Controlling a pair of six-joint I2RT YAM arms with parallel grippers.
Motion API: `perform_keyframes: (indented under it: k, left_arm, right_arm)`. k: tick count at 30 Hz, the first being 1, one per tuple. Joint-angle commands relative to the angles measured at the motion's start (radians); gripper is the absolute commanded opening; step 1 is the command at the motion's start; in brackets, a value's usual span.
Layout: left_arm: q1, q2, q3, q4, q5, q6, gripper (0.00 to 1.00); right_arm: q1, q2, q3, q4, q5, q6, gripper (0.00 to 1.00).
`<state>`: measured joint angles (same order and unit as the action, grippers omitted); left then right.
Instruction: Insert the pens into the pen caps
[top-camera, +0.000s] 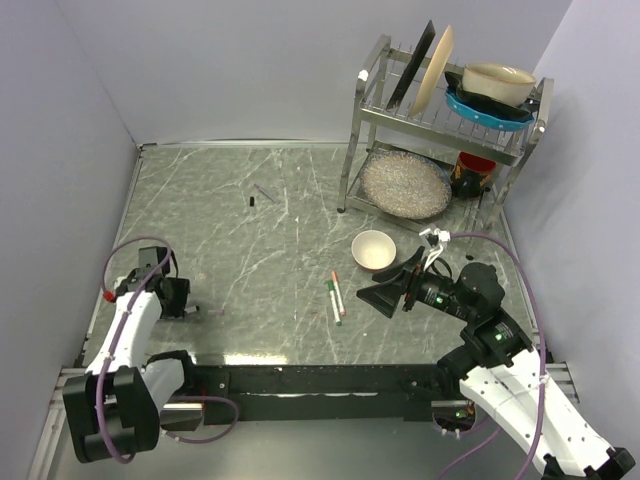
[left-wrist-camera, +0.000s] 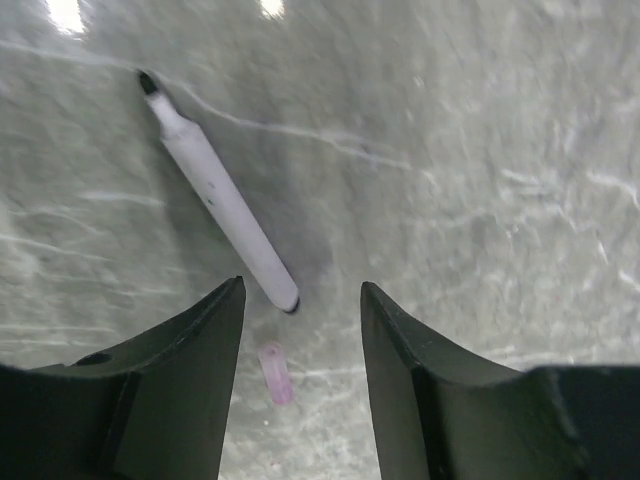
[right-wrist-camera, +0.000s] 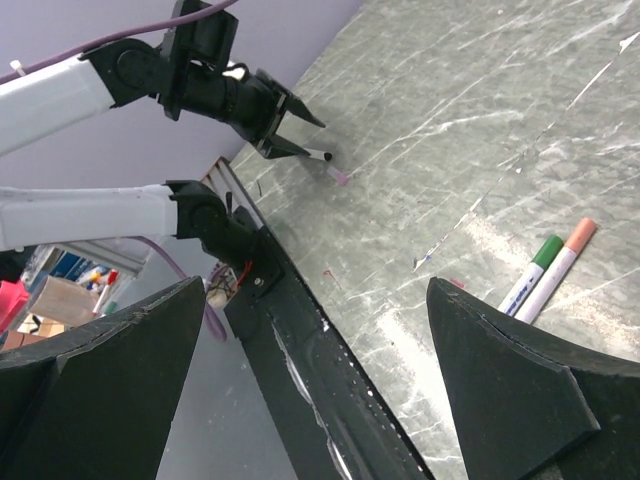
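Toward the left side of the grey marbled tabletop (top-camera: 260, 250), we see the left gripper (left-wrist-camera: 303, 288) lowered close to the surface, its two black fingers (left-wrist-camera: 190, 390) spread apart and holding nothing. Just ahead of it lies a slim white-barrelled marker pen with black ends (left-wrist-camera: 222, 198), set at a slant, its nearer end reaching the gap between the fingertips. A tiny pinkish tube-shaped plastic cap (left-wrist-camera: 276, 373) lies on the table between the fingers, just beside that pen end and apart from it. Nearer the middle of the table, the right gripper (top-camera: 385, 288) hangs above the surface with its jaws wide open and empty. Just to its left, two more white pens lie side by side: a green-ended marker pen (right-wrist-camera: 532, 274) and an orange-pink-ended marker pen (right-wrist-camera: 562, 262). A small white ceramic bowl (top-camera: 374, 250) stands just behind them. Farther back we find a tiny black cap (top-camera: 251, 201) near a thin purplish pen (top-camera: 264, 192). A steel dish rack (top-camera: 520, 150) holding plates stands at the far right.
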<state>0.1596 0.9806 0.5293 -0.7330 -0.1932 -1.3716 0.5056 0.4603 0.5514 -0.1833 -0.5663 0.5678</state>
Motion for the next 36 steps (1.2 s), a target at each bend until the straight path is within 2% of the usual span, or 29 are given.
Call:
perform_keyframes:
  k: [1,5,13,14,15,18,20,21,22,28,32,34,36]
  left_arm:
    - [0.05,0.019,0.025,-0.013,-0.014,0.029,0.55]
    - [0.084,0.091,0.02,0.055,0.023,0.075,0.55]
    - [0.092,0.259,0.057,0.043,0.001,0.109,0.51]
    - [0.092,0.28,0.058,0.041,0.005,0.111,0.47]
    - [0.092,0.289,0.06,0.044,0.012,0.112,0.37]
    - [0.092,0.313,0.06,0.034,0.002,0.106,0.14]
    - [0.092,0.317,0.057,0.03,0.003,0.118,0.08]
    - [0.092,0.314,0.057,0.03,0.003,0.126,0.01]
    - [0.092,0.313,0.06,0.024,-0.002,0.137,0.01]
    - [0.09,0.221,0.093,0.018,0.026,0.235,0.01]
    - [0.069,0.054,0.095,0.055,0.153,0.307,0.01]
    - [0.02,-0.011,0.09,0.098,0.188,0.334,0.01]
    - [-0.026,-0.101,0.078,0.177,0.288,0.354,0.01]
  right_arm:
    - [-0.003,-0.008,0.002,0.013,0.011,-0.011,1.0]
    - [-0.004,-0.002,0.004,0.011,0.006,-0.011,1.0]
    - [-0.004,0.0,-0.016,0.015,0.02,-0.009,1.0]
    - [-0.004,0.001,-0.013,0.015,0.022,-0.009,1.0]
    - [-0.004,0.005,-0.011,0.013,0.023,-0.009,1.0]
    - [-0.003,0.011,-0.004,0.015,0.028,-0.009,0.99]
    - [-0.003,0.012,-0.002,0.016,0.026,-0.005,0.99]
    - [-0.003,0.017,-0.004,0.018,0.028,-0.003,0.99]
    - [-0.003,0.018,-0.004,0.019,0.028,0.003,0.99]
    - [-0.003,0.047,-0.021,0.053,-0.004,0.041,0.99]
    - [-0.003,0.089,-0.041,0.112,-0.029,0.07,0.99]
    - [-0.004,0.115,-0.059,0.146,-0.041,0.092,0.99]
    - [-0.002,0.145,-0.08,0.182,-0.041,0.112,1.0]
